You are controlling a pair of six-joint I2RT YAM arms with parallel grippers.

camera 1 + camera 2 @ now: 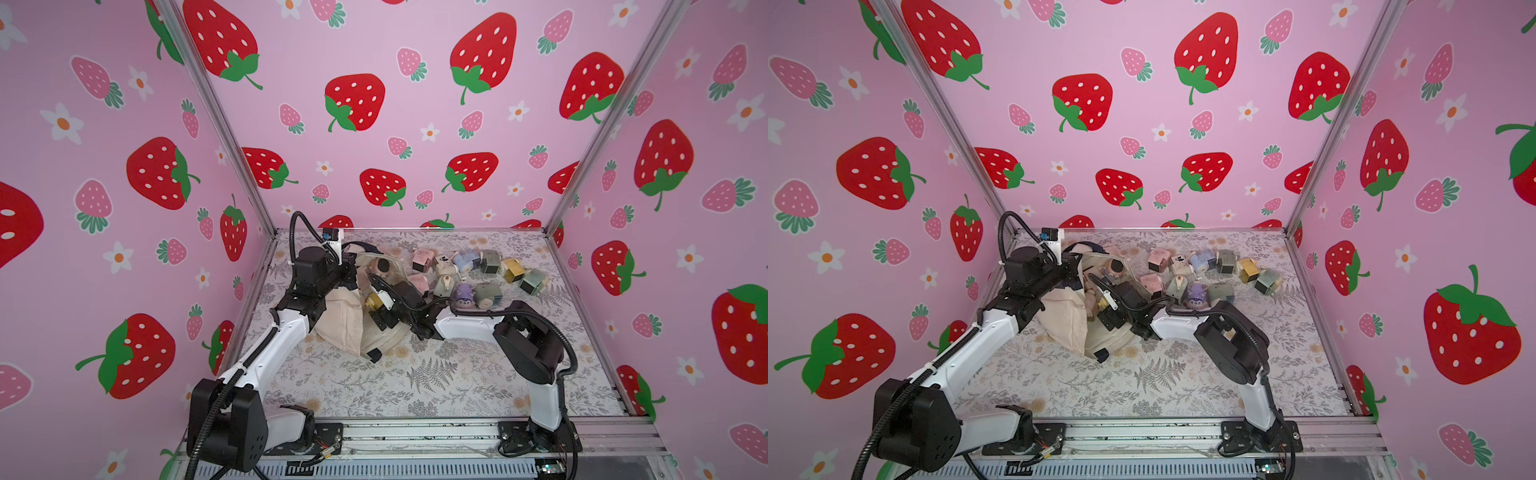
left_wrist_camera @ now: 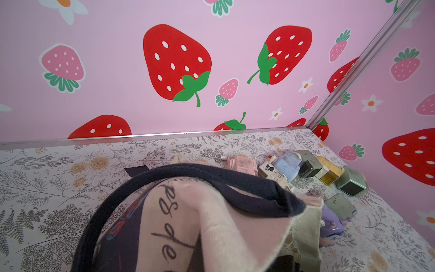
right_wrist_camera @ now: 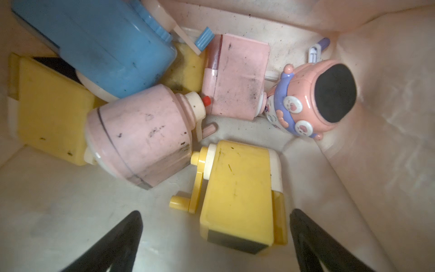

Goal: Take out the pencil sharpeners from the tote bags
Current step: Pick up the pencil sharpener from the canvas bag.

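Yellow plastic sharpener (image 3: 237, 188) in tote bag (image 3: 376, 141): probably light, rigid, slick, so grip flat sides; right fingers (image 3: 131, 233) spread, left fingers (image 1: 350, 269) pinch bag rim.

Cannot make out the left gripper (image 1: 352, 269) amid the cream canvas tote bag (image 1: 340, 320) with navy handles, and loses the blue plastic crank sharpener (image 3: 94, 47) and black fingers (image 3: 117, 242) of the right gripper (image 3: 214, 213) at picture edges.

Floral-print tabletop (image 1: 415, 382) — strawberry-patterned pink walls (image 1: 374, 50) on three sides.
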